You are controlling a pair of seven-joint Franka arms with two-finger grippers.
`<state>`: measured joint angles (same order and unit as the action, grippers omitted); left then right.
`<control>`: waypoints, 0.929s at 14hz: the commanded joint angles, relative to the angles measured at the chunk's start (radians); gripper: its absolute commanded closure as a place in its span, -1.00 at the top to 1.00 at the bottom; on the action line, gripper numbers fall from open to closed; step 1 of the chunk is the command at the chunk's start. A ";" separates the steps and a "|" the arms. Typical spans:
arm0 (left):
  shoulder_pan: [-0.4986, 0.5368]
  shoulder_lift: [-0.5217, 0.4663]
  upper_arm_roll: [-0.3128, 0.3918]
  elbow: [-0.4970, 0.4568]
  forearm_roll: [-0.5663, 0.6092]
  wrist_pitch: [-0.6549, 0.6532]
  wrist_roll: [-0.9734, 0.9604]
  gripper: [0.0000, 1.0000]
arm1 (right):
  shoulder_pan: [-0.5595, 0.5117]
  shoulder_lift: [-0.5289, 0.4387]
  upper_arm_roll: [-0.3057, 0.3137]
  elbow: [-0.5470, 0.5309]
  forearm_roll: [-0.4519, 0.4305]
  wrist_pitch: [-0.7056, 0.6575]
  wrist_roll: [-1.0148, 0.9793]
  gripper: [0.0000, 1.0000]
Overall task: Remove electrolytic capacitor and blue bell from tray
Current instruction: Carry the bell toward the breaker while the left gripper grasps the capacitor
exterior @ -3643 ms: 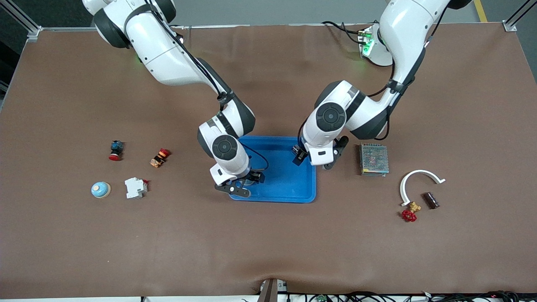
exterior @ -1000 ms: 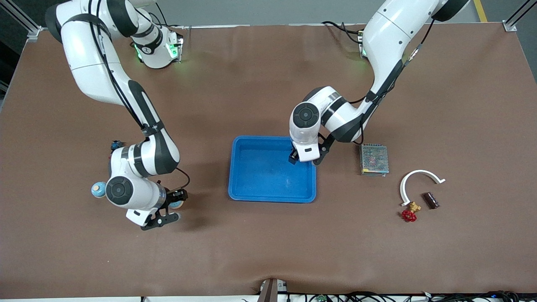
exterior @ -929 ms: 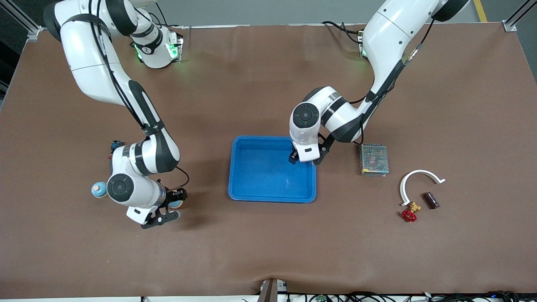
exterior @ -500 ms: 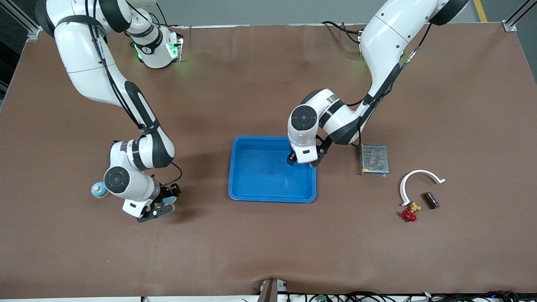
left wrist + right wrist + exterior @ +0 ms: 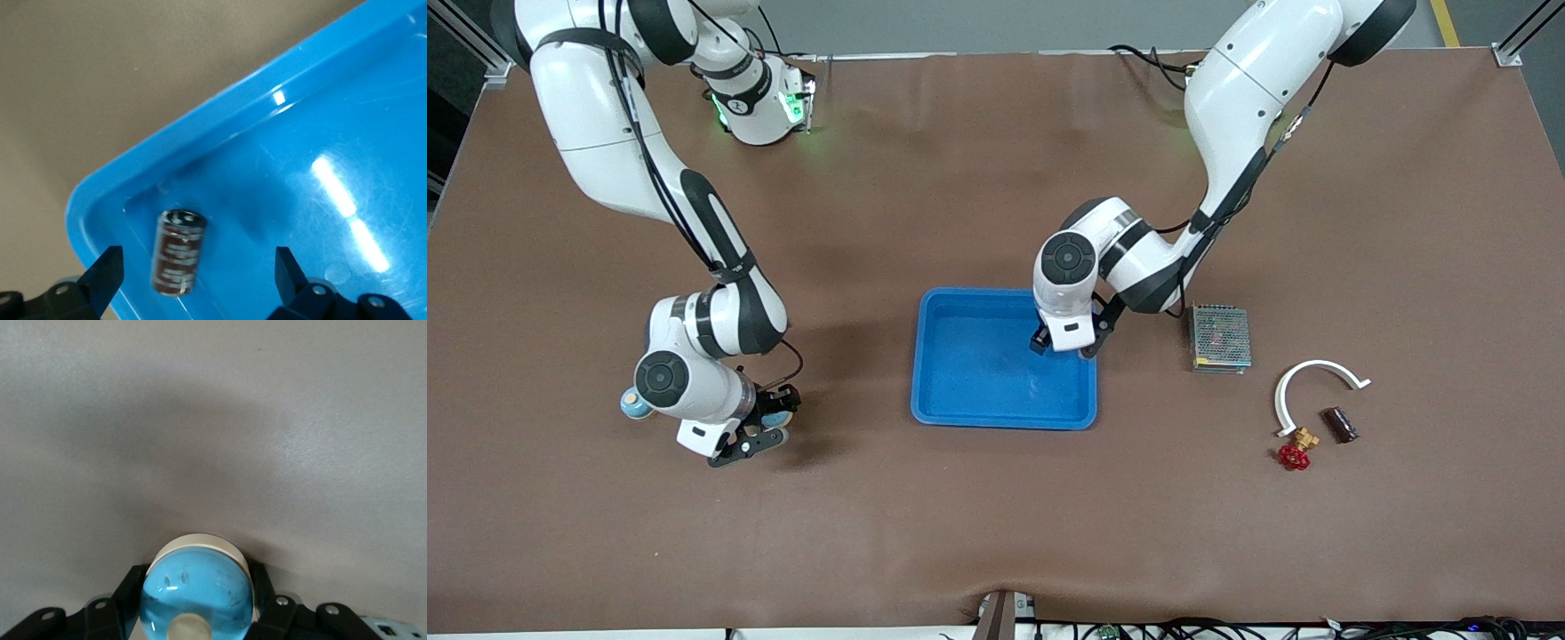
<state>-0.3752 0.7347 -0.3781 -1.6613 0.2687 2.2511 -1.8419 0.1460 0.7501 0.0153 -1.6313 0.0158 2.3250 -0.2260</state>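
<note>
While the right gripper (image 5: 197, 613) clamps the blue bell (image 5: 197, 593) lower left, we note the left gripper (image 5: 193, 277) spread wide over the tray (image 5: 220, 113), capacitor (image 5: 177, 251) below.

- A brown mat (image 5: 996, 533) covers the whole table, faintly wrinkled along the edge nearest the front camera.
- A grey floor strip (image 5: 1005, 22) runs along the top of the front view, with a yellow line (image 5: 1446, 22) at one corner.
- Aluminium frame bars (image 5: 1525, 31) stand at both upper corners.
- Black cables (image 5: 1227, 629) lie along the lower table edge.
- Green light glows on the arm base at the upper left.
</note>
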 commanded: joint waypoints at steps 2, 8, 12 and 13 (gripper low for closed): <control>-0.030 0.037 0.008 0.032 0.026 0.021 0.004 1.00 | -0.006 -0.058 0.014 -0.068 0.000 -0.012 0.010 -1.00; -0.022 0.045 0.010 0.018 0.052 0.025 -0.007 1.00 | 0.000 -0.078 0.017 -0.068 0.003 -0.044 0.040 -1.00; -0.019 0.046 0.010 0.020 0.052 0.025 -0.005 1.00 | 0.000 -0.071 0.017 -0.073 0.003 -0.021 0.040 -1.00; -0.019 0.046 0.010 0.021 0.052 0.025 -0.005 1.00 | 0.001 -0.071 0.017 -0.084 0.003 0.000 0.040 -1.00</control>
<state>-0.3925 0.7763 -0.3698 -1.6502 0.2968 2.2745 -1.8423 0.1492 0.7083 0.0271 -1.6719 0.0172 2.2958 -0.2018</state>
